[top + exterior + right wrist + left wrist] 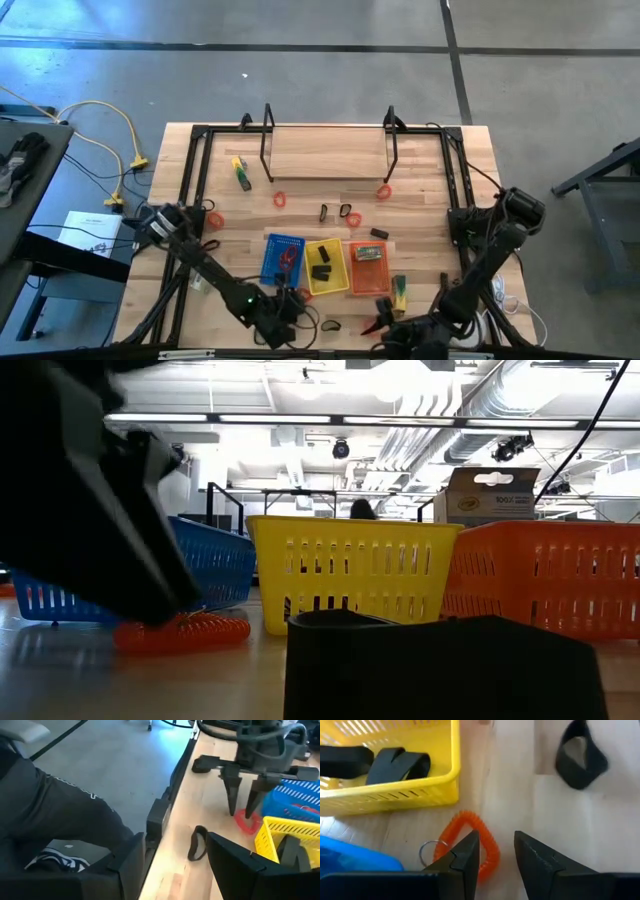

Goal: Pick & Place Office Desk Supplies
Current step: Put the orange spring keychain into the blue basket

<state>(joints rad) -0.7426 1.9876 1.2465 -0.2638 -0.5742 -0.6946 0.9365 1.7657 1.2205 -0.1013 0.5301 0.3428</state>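
**Left gripper lined up over the red coil loop**

Left gripper [290,308] in the high view sits at about six o'clock of the counter [330,160], just below the blue tray [270,262] and yellow tray [310,250], with the orange tray [356,275] at three o'clock of them. Loose supplies lie scattered toward twelve o'clock. The right gripper [382,322] waits near the front edge.

Low view: the red coil loop [180,630] lies on the counter in front of the blue tray, touching a dark finger.

Left wrist view: the fingers stand partly apart, empty, one tip overlapping the coil, apparently poised to pinch it. A black loop [581,757] lies apart from it.

Right wrist view: its own fingers stand apart, holding nothing.
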